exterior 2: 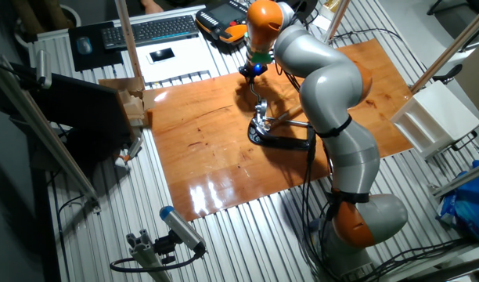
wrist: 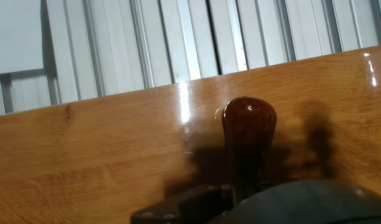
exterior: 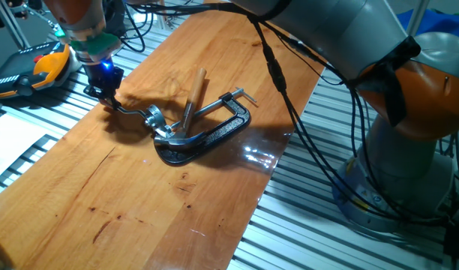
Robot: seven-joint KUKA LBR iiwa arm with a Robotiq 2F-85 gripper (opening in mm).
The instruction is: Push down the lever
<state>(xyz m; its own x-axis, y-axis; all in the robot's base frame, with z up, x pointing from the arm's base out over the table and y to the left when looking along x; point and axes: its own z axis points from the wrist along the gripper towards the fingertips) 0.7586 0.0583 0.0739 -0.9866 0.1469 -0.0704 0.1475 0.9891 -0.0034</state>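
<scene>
The lever (exterior: 132,111) is a thin silvery bent rod hinged on a small silver bracket (exterior: 159,124) on the wooden board. It lies low, close to the board. Its dark reddish knob (wrist: 249,124) fills the middle of the hand view, just above the wood. My gripper (exterior: 106,91) stands over the knob end of the rod, with its black fingers together and touching it from above. In the other fixed view the gripper (exterior 2: 253,72) is at the board's far edge with the lever (exterior 2: 260,103) below it. Nothing is held.
A wooden-handled hammer (exterior: 194,90) and a black C-clamp (exterior: 211,137) lie right beside the bracket. The wooden board (exterior: 102,202) rests on a slatted metal table (wrist: 178,37). A black and orange device (exterior: 42,69) lies past the board's edge near the gripper.
</scene>
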